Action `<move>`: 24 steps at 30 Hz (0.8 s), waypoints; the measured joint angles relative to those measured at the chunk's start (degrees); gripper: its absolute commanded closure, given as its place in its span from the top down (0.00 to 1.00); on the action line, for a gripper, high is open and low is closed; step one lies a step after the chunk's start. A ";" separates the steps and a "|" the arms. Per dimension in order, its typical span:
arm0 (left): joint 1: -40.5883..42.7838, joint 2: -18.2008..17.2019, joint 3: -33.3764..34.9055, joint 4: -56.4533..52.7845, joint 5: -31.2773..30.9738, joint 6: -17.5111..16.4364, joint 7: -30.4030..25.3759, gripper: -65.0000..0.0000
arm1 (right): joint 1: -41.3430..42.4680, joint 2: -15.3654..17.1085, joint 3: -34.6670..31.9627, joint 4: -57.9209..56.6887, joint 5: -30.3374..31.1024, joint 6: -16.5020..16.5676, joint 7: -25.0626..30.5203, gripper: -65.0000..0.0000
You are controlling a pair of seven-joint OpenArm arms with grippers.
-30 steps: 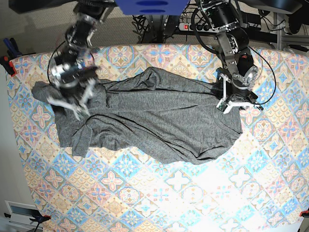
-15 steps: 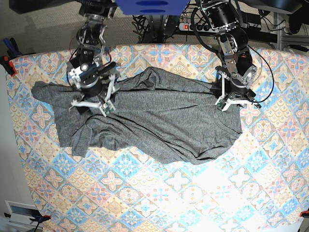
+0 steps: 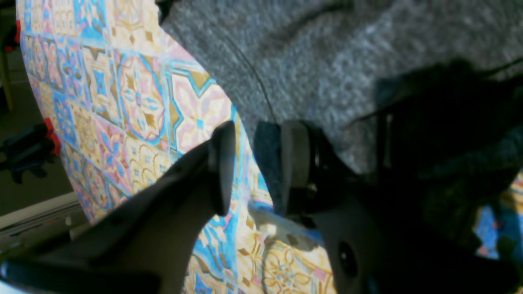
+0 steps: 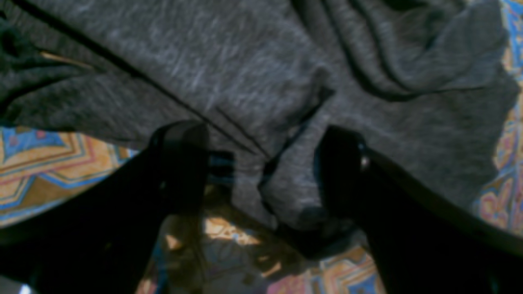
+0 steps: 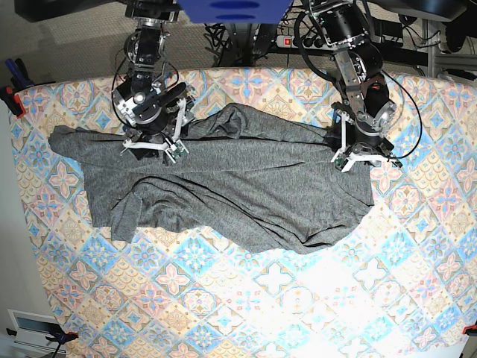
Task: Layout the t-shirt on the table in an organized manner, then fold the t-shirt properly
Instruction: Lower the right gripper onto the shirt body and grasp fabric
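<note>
A: Starting at the left of the overhead view, what can't you make out?

B: The heathered dark-grey short-sleeved jersey t-shirt lies crumpled across the far half of the wide table under its pastel blue, pink and cream tile-pattern cloth. Its left end is folded over on itself, so the sleeve shape there is unclear. The table's near and right edges are cut off.

A: And the arm on that side?

B: That is the right gripper, over the shirt's far-left part. In its wrist view the jaws are spread wide, with a rumpled fold of grey fabric lying between the two dark fingers; they clench nothing. The view is blurred, so I cannot tell whether the fingertips touch the cloth.

A: Further right?

B: The left gripper sits at the shirt's far-right edge. Its wrist view shows the jaws partly apart, a narrow gap between the pads, with the shirt's hem by the right-hand pad. Dark shadow hides that side, so I cannot tell whether fabric is pinched.

A: Any containers?

B: None visible.
</note>
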 measured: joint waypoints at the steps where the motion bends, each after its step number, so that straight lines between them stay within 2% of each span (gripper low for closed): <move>1: 0.00 0.00 -0.02 0.00 0.00 0.02 0.00 0.30 | 0.04 0.00 0.00 0.00 0.00 -0.02 0.00 0.55; 7: 0.00 0.00 0.00 0.00 -0.04 0.00 0.02 0.30 | 0.04 0.00 0.00 0.07 0.00 -0.02 0.04 0.31; 13: 0.00 0.02 0.00 0.00 -0.42 0.02 0.00 0.30 | 0.04 0.02 0.02 0.07 -0.02 0.00 0.02 0.20; 21: 0.00 0.00 -0.02 0.00 -0.39 0.02 0.02 0.30 | -0.28 0.04 0.13 0.17 -0.33 -0.02 -0.09 0.19; 24: 0.00 0.00 -0.02 0.00 -0.42 0.02 0.02 0.30 | -2.10 0.15 0.11 0.35 -0.44 -0.02 -0.04 0.28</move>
